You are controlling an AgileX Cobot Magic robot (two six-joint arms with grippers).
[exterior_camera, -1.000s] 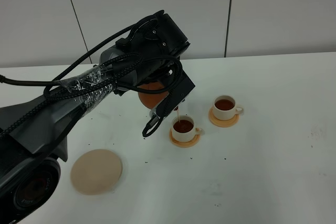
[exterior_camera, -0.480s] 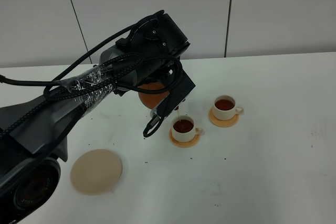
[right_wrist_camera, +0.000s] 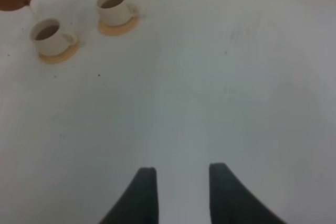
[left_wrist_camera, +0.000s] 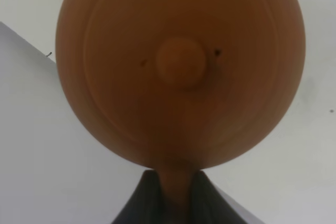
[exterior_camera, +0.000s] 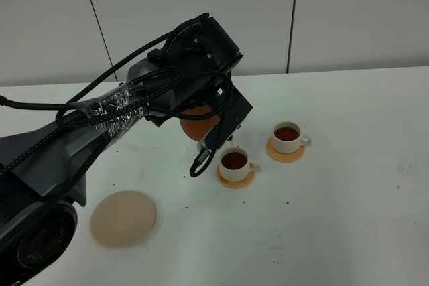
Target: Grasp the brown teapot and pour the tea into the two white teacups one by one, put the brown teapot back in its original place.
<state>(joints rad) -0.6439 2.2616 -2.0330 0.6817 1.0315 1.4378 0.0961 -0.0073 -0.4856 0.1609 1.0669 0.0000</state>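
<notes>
- Teapot [exterior_camera: 199, 125], brown clay, hangs tilted in the air above the white table [exterior_camera: 348, 205], its spout toward the nearer teacup [exterior_camera: 234, 163].
- Left gripper [left_wrist_camera: 176, 195] is clamped on the teapot's handle; in the left wrist view the dark fingers [left_wrist_camera: 139, 203] sit on either side of the handle, and the round lid with its knob fills most of that picture.
- A thin stream of tea [right_wrist_camera: 31, 11] runs from the spout toward the nearer teacup, seen in the right wrist view.
- Both white teacups hold dark tea and each stands on a small orange coaster [exterior_camera: 236, 180]; the farther teacup [exterior_camera: 288, 136] sits to the right of the nearer one in the high view, near it but apart.
- The pale tan disc coaster [exterior_camera: 123, 218] lies bare at the front left of the table, well apart from the cups.
- Right gripper [right_wrist_camera: 181, 195] has its jaws spread apart, holding nothing, above bare table, well away from the cups.
</notes>
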